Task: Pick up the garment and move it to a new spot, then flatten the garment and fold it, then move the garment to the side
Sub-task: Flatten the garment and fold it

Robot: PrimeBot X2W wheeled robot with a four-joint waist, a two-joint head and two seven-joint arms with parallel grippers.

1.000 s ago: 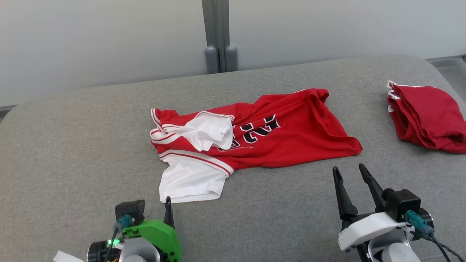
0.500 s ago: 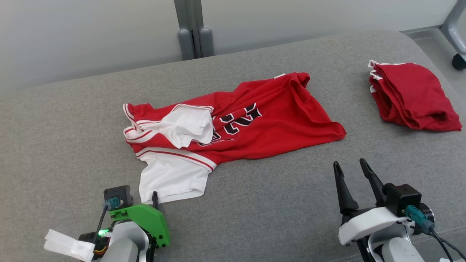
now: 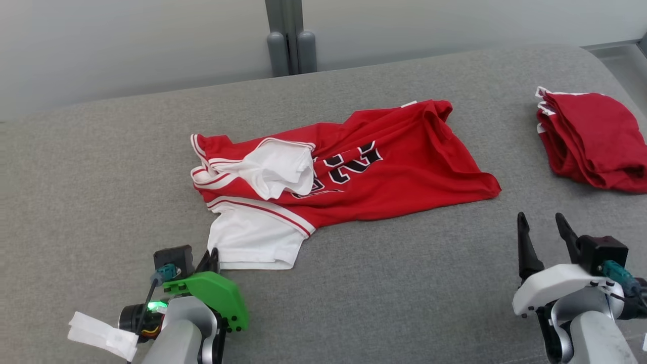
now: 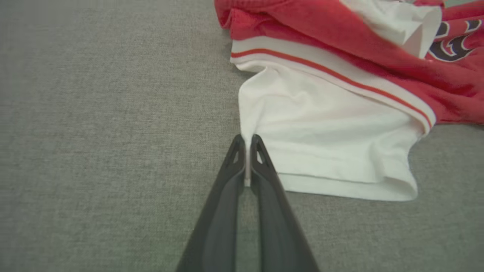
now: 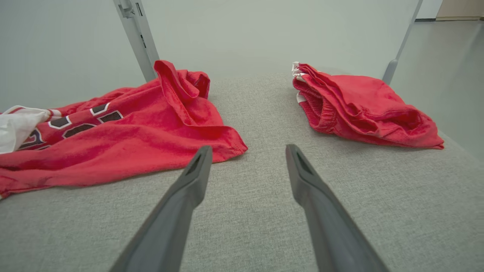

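Jersey [image 3: 354, 172] lies crumpled mid-frame on the bench [image 3: 101, 202]. My left tool [image 4: 246, 141] pinches its white sleeve [image 4: 332, 143] edge, probably to pull it flat; my right tool [image 3: 541, 218] stands open, lower right.

I see the red-and-white jersey [image 3: 384, 177] crumpled on the grey bench [image 3: 101, 177], my left gripper [image 3: 212, 253] at its white sleeve, my right gripper [image 3: 540, 216] with jaws apart.

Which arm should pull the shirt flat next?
Probably left. The left gripper is shut on the shirt's white sleeve. The right gripper is open and apart from the cloth.
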